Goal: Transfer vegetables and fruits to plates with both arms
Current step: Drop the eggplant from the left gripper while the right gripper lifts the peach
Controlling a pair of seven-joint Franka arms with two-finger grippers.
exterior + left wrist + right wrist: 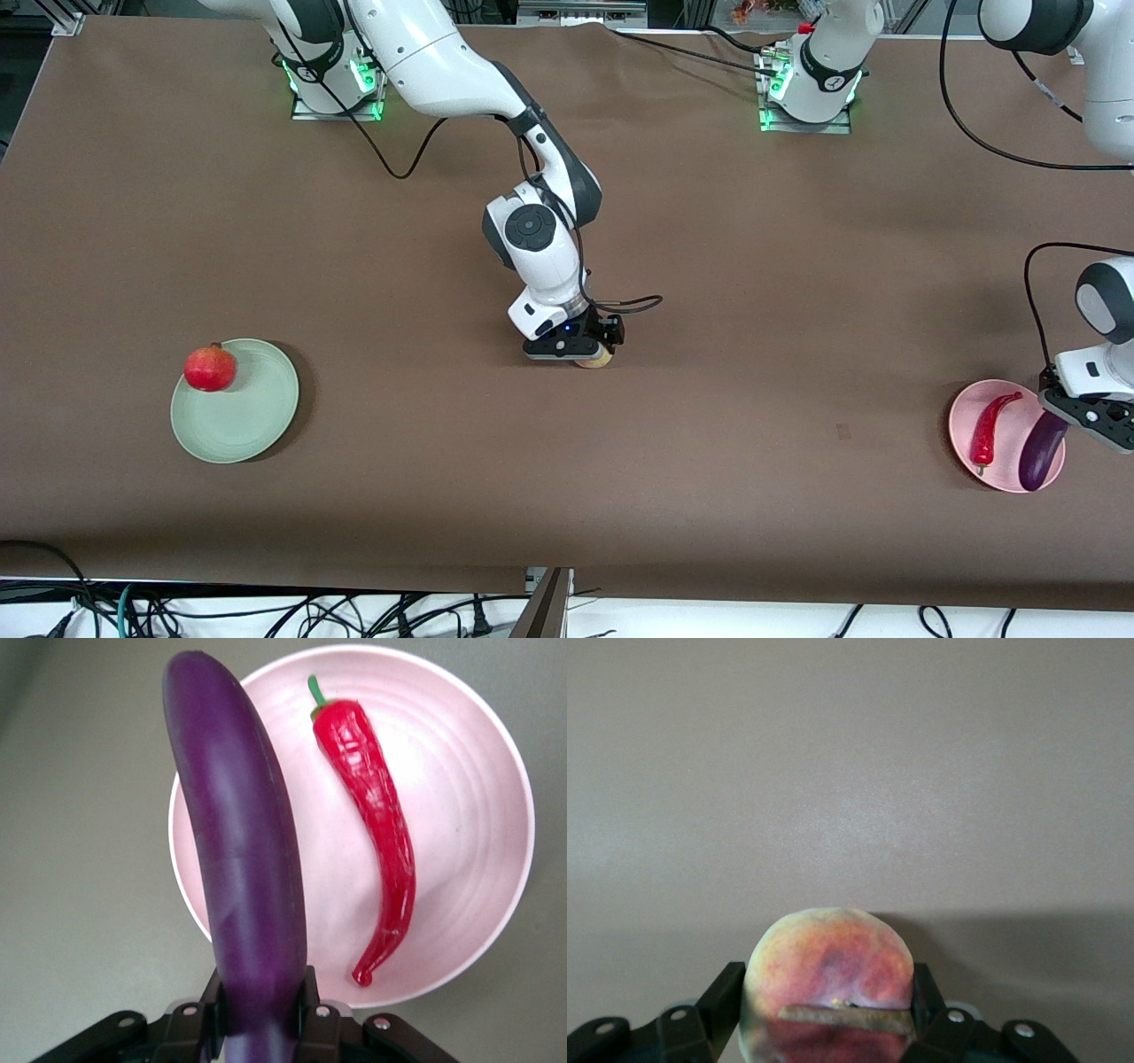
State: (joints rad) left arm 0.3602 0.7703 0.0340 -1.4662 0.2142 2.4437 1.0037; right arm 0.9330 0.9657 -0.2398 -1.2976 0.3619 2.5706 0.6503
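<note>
Right gripper (585,354) was down at mid-table, fingers (722,997) clamped on either side of the peach (828,970), a round, matte, pink-yellow fruit resting on the brown table (709,266). Left gripper (261,1028) hung over the pink plate's (966,443) edge, closed on the eggplant (239,859), long, slim, glossy purple. The chili (988,430), curved, shiny red with a green stem, lay on that ringed plate beside it. The pomegranate (210,368) sat on the green plate's (248,416) rim, toward the right arm's end.

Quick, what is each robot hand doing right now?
Left hand: closed on the eggplant, over the pink plate.
Right hand: closed on the peach.
</note>
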